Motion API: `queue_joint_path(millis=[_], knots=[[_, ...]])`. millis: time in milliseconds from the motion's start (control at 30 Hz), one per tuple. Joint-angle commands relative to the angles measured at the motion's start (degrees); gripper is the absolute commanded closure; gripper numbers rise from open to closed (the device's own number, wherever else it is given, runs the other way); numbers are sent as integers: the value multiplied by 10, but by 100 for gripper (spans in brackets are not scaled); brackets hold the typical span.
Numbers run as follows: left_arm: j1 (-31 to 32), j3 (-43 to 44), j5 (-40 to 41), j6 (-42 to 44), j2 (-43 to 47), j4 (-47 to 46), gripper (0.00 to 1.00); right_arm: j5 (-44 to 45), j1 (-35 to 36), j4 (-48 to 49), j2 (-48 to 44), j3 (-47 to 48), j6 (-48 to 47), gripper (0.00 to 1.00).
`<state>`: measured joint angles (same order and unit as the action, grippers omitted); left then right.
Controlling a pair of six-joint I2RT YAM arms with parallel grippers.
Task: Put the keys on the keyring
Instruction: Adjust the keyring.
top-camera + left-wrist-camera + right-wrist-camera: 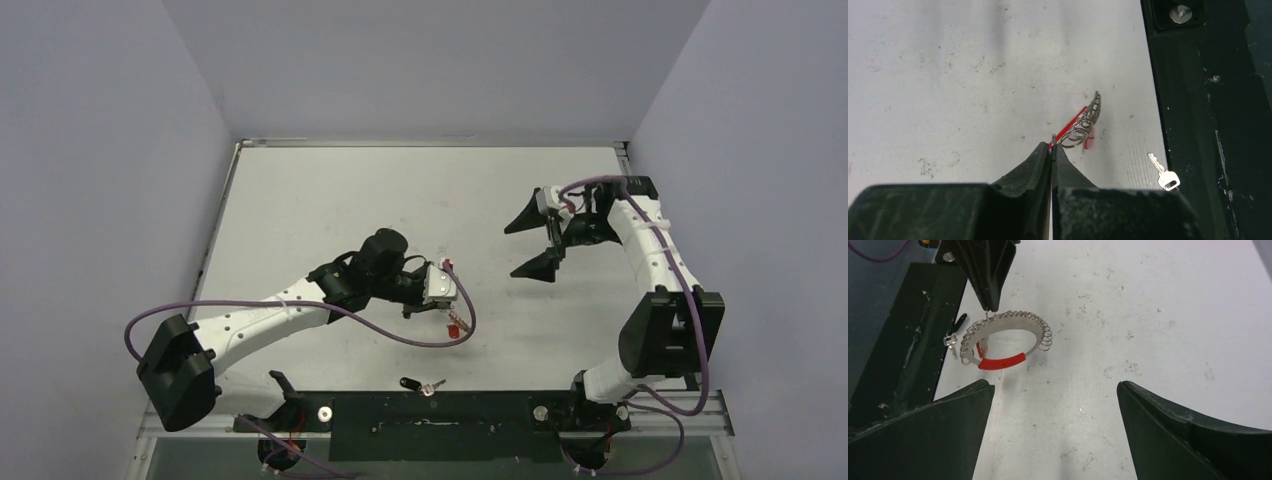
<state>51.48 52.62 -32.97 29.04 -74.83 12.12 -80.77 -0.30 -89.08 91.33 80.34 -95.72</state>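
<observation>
My left gripper (1053,146) is shut on the rim of the keyring (1083,122), a thin metal ring with a red sleeve and many small silver pieces strung on it. It holds the ring well above the table. The right wrist view shows the keyring (1003,340) hanging below the left fingers (988,275). A loose key (420,384) with a dark fob lies near the table's front edge, also seen as the key (1163,172) and the key (953,337). My right gripper (513,250) stands wide open with nothing between its fingers, to the right of the ring and apart from it.
A black base plate (440,415) runs along the near edge, right beside the loose key. A purple cable (400,335) loops under the left arm. Grey walls enclose the table (400,190) on three sides.
</observation>
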Motion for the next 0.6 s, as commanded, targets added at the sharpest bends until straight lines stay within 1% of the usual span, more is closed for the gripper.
queue_joint_path(millis=[0, 133, 233, 300, 400, 433, 500, 533, 567], knots=[[-12, -2, -38, -43, 26, -62, 100, -9, 5, -81, -96, -34, -141, 0], [-19, -1, -18, -49, 31, -61, 100, 8, 4, -81, -97, -23, -161, 0], [-25, -3, -4, -51, 42, -61, 100, 48, 4, -81, -86, -5, -168, 0], [-28, -5, 4, -50, 49, -61, 100, 58, 4, -81, -94, -10, -214, 0], [-31, -9, 18, -48, 57, -57, 100, 54, 5, -76, -130, -56, -336, 0], [-33, -10, 21, -48, 59, -56, 100, 54, 5, -50, -144, -63, -332, 0], [-34, -12, 24, -48, 63, -54, 100, 88, 5, 50, -172, -66, -223, 0], [-34, -13, 28, -48, 66, -54, 100, 120, 9, 139, -192, -82, -135, 0], [-35, -15, 31, -48, 68, -54, 100, 192, 30, 273, -242, -121, -5, 0]])
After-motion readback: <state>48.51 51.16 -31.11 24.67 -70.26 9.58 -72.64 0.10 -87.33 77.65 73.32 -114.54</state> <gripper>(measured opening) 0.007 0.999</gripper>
